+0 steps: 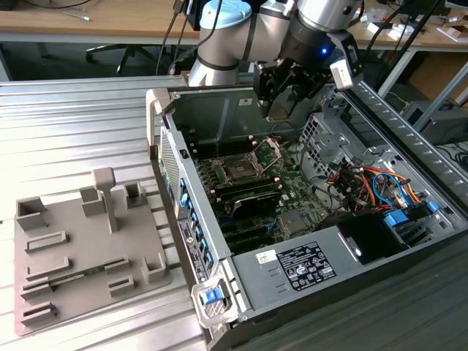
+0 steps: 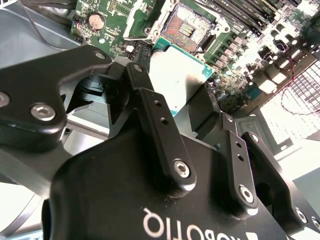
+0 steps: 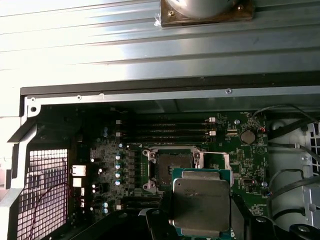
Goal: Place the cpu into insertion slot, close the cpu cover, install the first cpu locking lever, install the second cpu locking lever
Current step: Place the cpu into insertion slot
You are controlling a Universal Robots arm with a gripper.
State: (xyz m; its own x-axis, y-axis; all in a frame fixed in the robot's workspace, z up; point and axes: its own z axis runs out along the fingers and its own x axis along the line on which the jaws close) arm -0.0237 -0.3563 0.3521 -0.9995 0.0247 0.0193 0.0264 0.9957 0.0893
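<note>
1. The claw [image 1: 281, 102] hangs over the open computer case [image 1: 164, 110], pointed down at the motherboard [image 1: 292, 197].
2. The claw is clamped on the cpu [image 3: 201, 200]. Its fingers [image 2: 155, 115] press on opposite edges, and the grey metal top faces the first wrist camera.
3. The edge grip probably keeps the contact side untouched and holds the chip flat for a level set-down.
4. The cpu [image 2: 177, 75] sits between the fingertips, in the air and apart from the board.
5. The insertion slot [image 3: 172, 167] lies below the claw, near the chip. It seems a little off to one side rather than straight under, though the wrist angles make that hard to judge.
6. The slot [image 2: 192, 25] is bare, with its contact field exposed and nothing seated in it.
7. The cpu cover [image 1: 269, 152] is below the claw, just beside the slot. It is swung up on its hinge, which leaves the way in clear.
8. Judging from this, the placing step is under way, and the cover and lever steps are not yet done.
</note>
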